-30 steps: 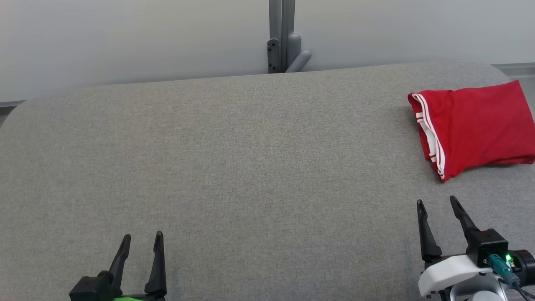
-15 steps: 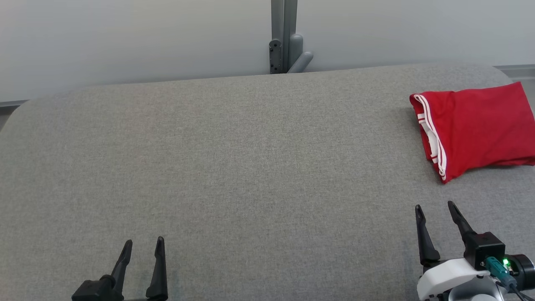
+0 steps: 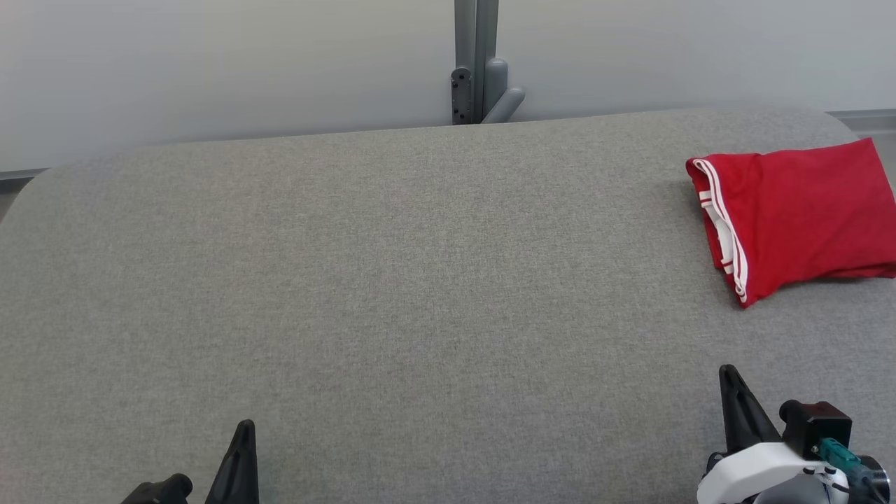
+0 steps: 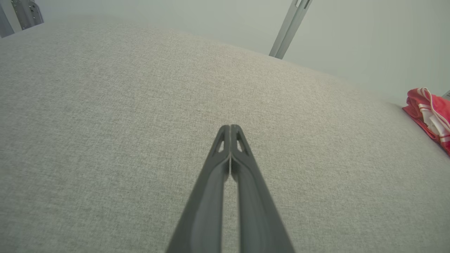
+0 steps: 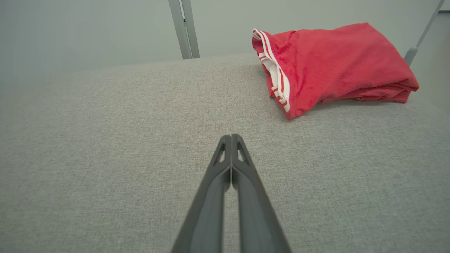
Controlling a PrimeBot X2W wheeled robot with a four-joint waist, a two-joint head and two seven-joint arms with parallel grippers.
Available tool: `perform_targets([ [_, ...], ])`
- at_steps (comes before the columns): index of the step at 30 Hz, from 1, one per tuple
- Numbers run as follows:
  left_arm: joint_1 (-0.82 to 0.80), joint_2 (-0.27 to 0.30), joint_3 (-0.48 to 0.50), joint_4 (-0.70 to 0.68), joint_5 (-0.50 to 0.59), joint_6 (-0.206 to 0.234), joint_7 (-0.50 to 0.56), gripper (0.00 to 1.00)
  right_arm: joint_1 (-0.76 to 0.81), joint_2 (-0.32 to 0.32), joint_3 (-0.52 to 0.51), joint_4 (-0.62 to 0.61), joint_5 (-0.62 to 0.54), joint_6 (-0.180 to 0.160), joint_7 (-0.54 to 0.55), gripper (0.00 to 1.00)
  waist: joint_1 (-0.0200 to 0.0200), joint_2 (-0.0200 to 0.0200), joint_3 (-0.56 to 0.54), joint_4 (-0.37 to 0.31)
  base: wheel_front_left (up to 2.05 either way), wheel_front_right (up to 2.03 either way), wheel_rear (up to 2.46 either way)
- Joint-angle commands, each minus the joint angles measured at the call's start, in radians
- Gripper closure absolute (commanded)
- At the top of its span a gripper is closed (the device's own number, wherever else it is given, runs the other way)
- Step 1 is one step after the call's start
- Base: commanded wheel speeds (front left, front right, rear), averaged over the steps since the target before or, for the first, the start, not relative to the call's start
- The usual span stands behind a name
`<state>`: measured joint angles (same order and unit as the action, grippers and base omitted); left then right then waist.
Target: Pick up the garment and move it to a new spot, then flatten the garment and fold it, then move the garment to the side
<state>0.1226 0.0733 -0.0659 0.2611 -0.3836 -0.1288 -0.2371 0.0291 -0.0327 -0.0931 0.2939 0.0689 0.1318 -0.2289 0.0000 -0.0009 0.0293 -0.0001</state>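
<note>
The garment is red with white stripes along one edge, folded into a compact bundle at the far right of the grey table. It also lies at the upper right of the right wrist view, garment, and at the right edge of the left wrist view, garment. My right gripper sits low at the lower right, well short of the garment, shut with nothing in it; its tips meet in its wrist view, right gripper. My left gripper is at the bottom left, shut and empty, left gripper.
A grey metal post with a bracket stands behind the table's far edge against a pale wall. The table's rounded far-right corner is close behind the garment. Wide bare fabric surface lies between the two grippers.
Both grippers have shut from open and drawn back toward the bottom of the head view. The garment has not moved.
</note>
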Motion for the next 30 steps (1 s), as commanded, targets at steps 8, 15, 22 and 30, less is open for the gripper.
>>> perform_targets([
  [8, -0.042, 0.008, 0.015, -0.014, -0.161, 0.0, 0.032, 1.0, -0.031, -0.006, -0.003, -0.024, 0.193, 0.0, 0.038, 1.0, 0.0, 0.0001, -0.002, 0.0, 0.0, 0.0, 0.0],
  [15, -0.062, 0.01, 0.024, -0.013, -0.274, 0.0, 0.058, 1.0, -0.04, -0.008, -0.003, -0.03, 0.329, 0.0, 0.067, 1.0, 0.0, 0.0001, -0.003, 0.0, 0.0, 0.0, 0.0],
  [22, -0.083, 0.012, 0.034, -0.013, -0.392, -0.001, 0.086, 1.0, -0.051, -0.009, -0.006, -0.034, 0.472, 0.0, 0.099, 1.0, 0.0, 0.0002, -0.005, 0.0, 0.0, 0.0, 0.0],
  [30, -0.102, 0.013, 0.045, -0.016, -0.499, -0.001, 0.113, 1.0, -0.063, -0.011, -0.008, -0.037, 0.602, -0.001, 0.13, 1.0, 0.0, 0.0003, -0.007, 0.0, 0.0, 0.0, 0.0],
])
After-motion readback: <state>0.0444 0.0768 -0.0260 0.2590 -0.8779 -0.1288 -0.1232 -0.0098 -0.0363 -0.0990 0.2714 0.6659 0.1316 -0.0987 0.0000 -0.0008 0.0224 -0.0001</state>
